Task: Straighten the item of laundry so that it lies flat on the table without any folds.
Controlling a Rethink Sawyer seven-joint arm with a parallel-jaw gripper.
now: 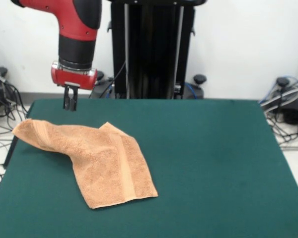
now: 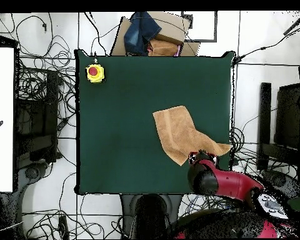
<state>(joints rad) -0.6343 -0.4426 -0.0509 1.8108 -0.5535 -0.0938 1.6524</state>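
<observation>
Towel (image 1: 97, 161) lies rumpled on the green bench (image 1: 208, 163), front view left half. Its long axis runs diagonally from the bunched far-left end at the bench edge to the flatter near end with the band stripe, one corner folded over mid-length. My hand (image 1: 70, 102) hangs above the far-left corner, fingers narrow, holding nothing.

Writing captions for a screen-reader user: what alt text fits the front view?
A peach towel lies crumpled and partly folded on the left of a green table, one corner reaching past the left edge. The red arm's end effector hangs above the far left corner, holding nothing.
</observation>
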